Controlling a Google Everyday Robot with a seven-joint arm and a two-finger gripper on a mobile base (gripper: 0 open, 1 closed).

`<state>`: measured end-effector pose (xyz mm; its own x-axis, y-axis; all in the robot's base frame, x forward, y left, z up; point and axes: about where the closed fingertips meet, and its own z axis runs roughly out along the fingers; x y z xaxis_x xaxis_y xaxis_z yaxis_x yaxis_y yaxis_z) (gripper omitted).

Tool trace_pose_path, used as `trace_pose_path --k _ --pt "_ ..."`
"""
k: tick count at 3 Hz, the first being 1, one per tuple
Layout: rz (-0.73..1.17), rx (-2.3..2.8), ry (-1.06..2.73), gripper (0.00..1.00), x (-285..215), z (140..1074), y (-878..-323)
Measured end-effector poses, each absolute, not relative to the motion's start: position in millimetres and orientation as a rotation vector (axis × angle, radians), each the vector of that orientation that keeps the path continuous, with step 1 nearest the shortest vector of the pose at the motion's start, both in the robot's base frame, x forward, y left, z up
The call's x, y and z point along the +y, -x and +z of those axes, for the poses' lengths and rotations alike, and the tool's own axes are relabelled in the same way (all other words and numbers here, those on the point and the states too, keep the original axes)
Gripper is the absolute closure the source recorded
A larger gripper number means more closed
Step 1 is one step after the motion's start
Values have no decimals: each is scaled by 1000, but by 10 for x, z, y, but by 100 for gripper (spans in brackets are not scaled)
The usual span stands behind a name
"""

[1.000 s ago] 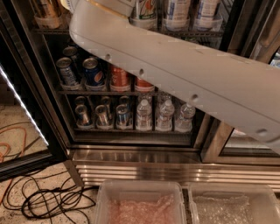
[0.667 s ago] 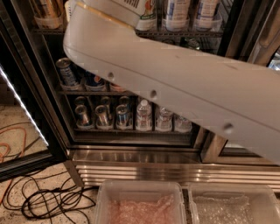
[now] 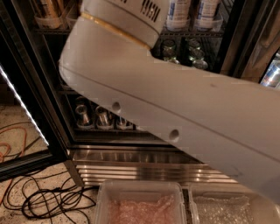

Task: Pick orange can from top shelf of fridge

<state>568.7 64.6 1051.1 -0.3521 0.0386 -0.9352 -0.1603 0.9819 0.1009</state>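
Glass-door display fridge (image 3: 144,166), steel base grille | bottom of frame: left clear plastic bin (image 3: 101,197) holding pinkish bubble wrap (image 3: 140,211); right clear plastic bin (image 3: 262,205) holding clear bubble wrap (image 3: 221,211) | tall shiny golden-orange can (image 3: 47,6), dark-streaked: upper left, upright in clear cup tray (image 3: 46,22) on top shelf (image 3: 54,31) | white robot arm (image 3: 166,96) fills centre | gripper: out of frame past the arm's upper end; jaws' state cannot be told

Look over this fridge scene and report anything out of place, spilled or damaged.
Nothing looks spilled or damaged. Loose black cables lie tangled on the floor before the fridge, a possible trip risk. The robot arm hides much of the interior; the gripper is not in view.
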Motion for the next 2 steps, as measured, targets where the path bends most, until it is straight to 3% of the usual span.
trace_pose_path --k 2 --pt "211 1948 20 100 488 10428 -5401"
